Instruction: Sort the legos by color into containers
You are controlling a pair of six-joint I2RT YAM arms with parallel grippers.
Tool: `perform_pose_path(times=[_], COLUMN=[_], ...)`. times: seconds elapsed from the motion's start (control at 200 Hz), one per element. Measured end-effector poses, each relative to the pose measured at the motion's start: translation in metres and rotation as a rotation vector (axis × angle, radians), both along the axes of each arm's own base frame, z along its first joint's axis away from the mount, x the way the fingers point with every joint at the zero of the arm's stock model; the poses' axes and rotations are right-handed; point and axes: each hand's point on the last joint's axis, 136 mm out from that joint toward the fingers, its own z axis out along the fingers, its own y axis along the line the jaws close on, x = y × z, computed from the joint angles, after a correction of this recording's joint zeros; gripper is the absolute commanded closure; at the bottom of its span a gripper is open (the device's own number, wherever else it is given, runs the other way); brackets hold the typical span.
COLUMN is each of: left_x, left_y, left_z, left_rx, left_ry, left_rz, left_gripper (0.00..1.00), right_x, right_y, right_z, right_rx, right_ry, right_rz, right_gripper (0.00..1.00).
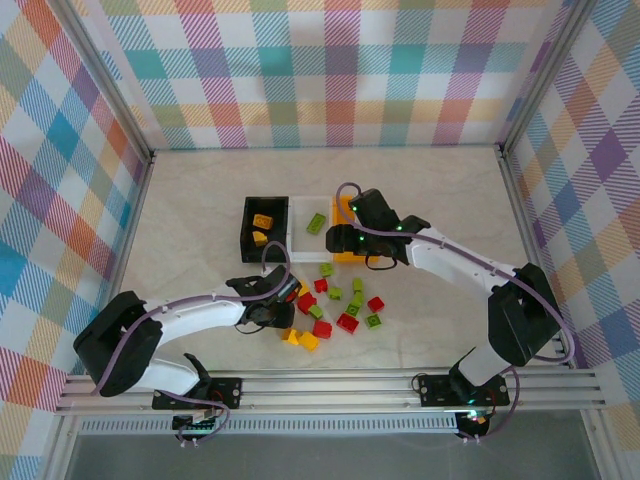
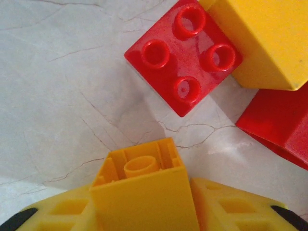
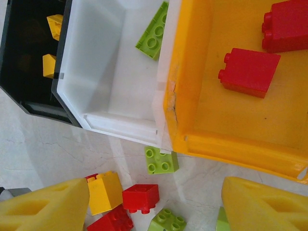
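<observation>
My left gripper (image 1: pixel 272 305) is closing on a yellow-orange lego (image 2: pixel 142 190), hollow underside up, just above the table at the pile's left edge. A red lego (image 2: pixel 185 57) lies studs-up just ahead of it, beside another yellow lego (image 2: pixel 264 38). My right gripper (image 3: pixel 154 207) hangs open and empty over the near rims of the white bin (image 3: pixel 110 120) and the orange bin (image 3: pixel 231 144). The black bin (image 1: pixel 265 228) holds two yellow legos (image 1: pixel 262 220). One green lego (image 3: pixel 153 36) lies in the white bin, and two red legos (image 3: pixel 248 72) in the orange bin.
Loose red, green and yellow legos (image 1: pixel 340 300) are scattered on the marble table between the bins and the arm bases. A green lego (image 3: pixel 161 160) sits against the white bin's near wall. Checked walls close in the table on three sides.
</observation>
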Motion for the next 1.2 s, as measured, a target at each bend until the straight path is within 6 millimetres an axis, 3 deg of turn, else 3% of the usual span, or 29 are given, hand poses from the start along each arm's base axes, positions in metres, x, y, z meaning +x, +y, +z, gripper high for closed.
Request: perform_pose_path(times=[0.125,0.255,0.395,0.5,0.6,0.85,1.005,1.2], left_x=[0.003,0.015,0.055,0.091,0.125,0.203,0.235,0.251], left_y=[0.006,0.023,0.048,0.056,0.056,0.054,0.044,0.032], left_z=[0.013,0.051,0.108,0.132,0.131,0.099,0.096,0.119], left_rx=[0.0,-0.044,-0.114,-0.126,-0.109,-0.061,-0.055,-0.113], left_ry=[-0.044,-0.137,-0.281,-0.331,-0.332,-0.282,-0.287,-0.325], left_rz=[0.015,0.09,0.243,0.32,0.357,0.426,0.418,0.416], left_gripper=[0.65,0.66,0.67,0.68,0.69,0.65,0.34,0.1], right_x=[0.0,-0.002,-0.007,-0.01,-0.012,-0.023,-0.029,-0.048], right_y=[0.0,-0.004,-0.011,-0.015,-0.019,-0.029,-0.034,-0.048], right_z=[0.0,0.0,0.003,0.006,0.001,-0.004,-0.005,-0.029], right_rx=[0.0,-0.003,0.0,0.005,-0.007,-0.015,-0.008,-0.048], right_ry=[-0.002,-0.007,-0.017,-0.021,-0.017,0.001,0.008,0.071], right_rz=[-0.002,-0.01,-0.023,-0.038,-0.048,-0.061,-0.067,-0.068], right_gripper=[0.27,0.27,0.27,0.27,0.27,0.27,0.25,0.25])
